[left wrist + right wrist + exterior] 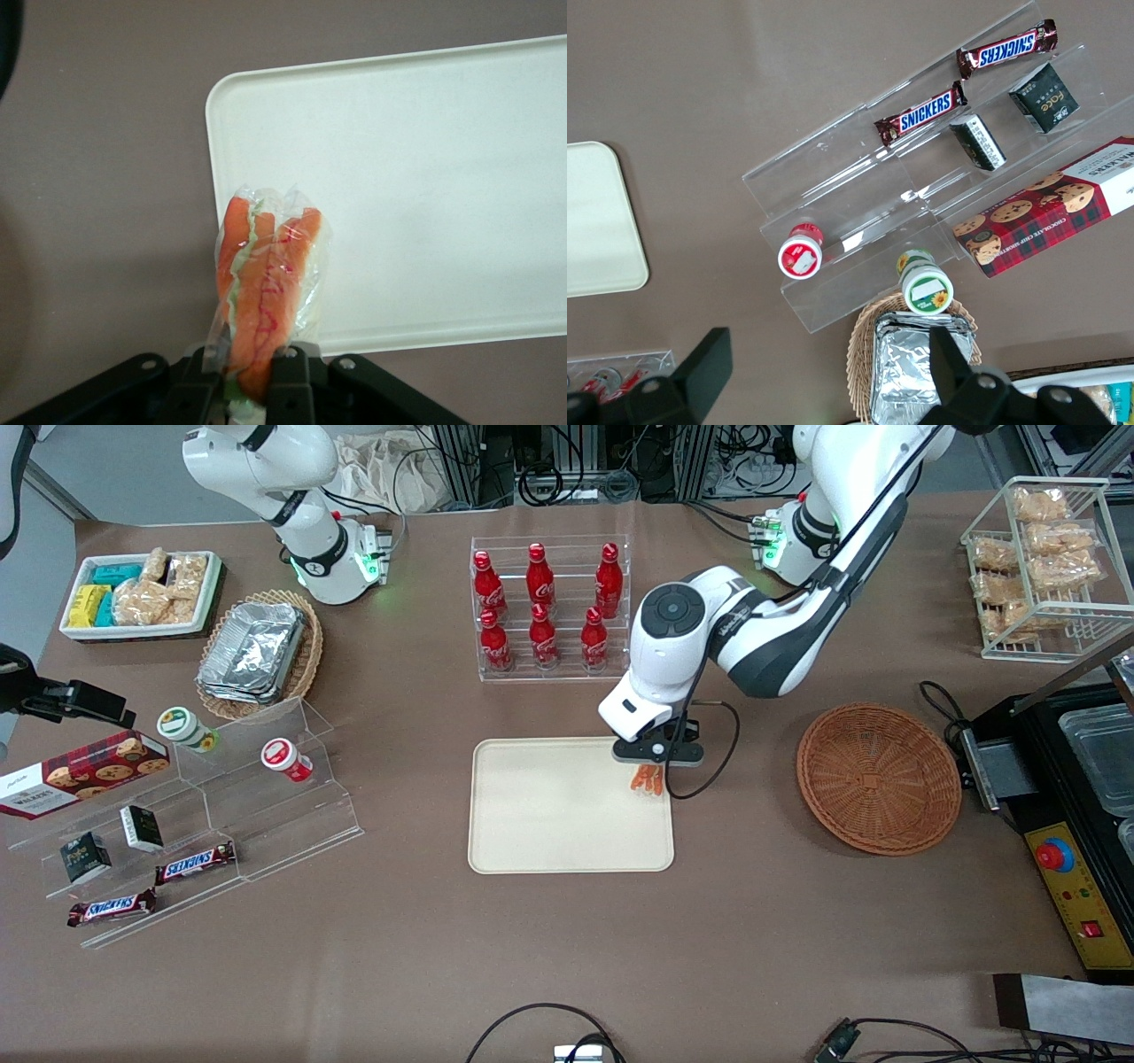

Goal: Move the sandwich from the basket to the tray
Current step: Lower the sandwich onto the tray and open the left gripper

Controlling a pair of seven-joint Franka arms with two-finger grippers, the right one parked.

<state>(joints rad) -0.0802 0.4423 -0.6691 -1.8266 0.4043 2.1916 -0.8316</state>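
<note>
The sandwich (648, 779) (266, 283), a plastic-wrapped wedge with orange filling showing, hangs from my gripper (654, 766) (251, 376), which is shut on it. It is held above the corner of the cream tray (549, 815) (425, 177) that lies toward the working arm's end and farther from the front camera. The tray's surface is bare. The round reddish-brown wicker basket (877, 778) sits beside the tray toward the working arm's end, with nothing in it.
A clear rack of red bottles (549, 607) stands just past the tray, farther from the front camera. A black machine (1072, 797) borders the basket. Acrylic steps with snacks (186, 815) lie toward the parked arm's end.
</note>
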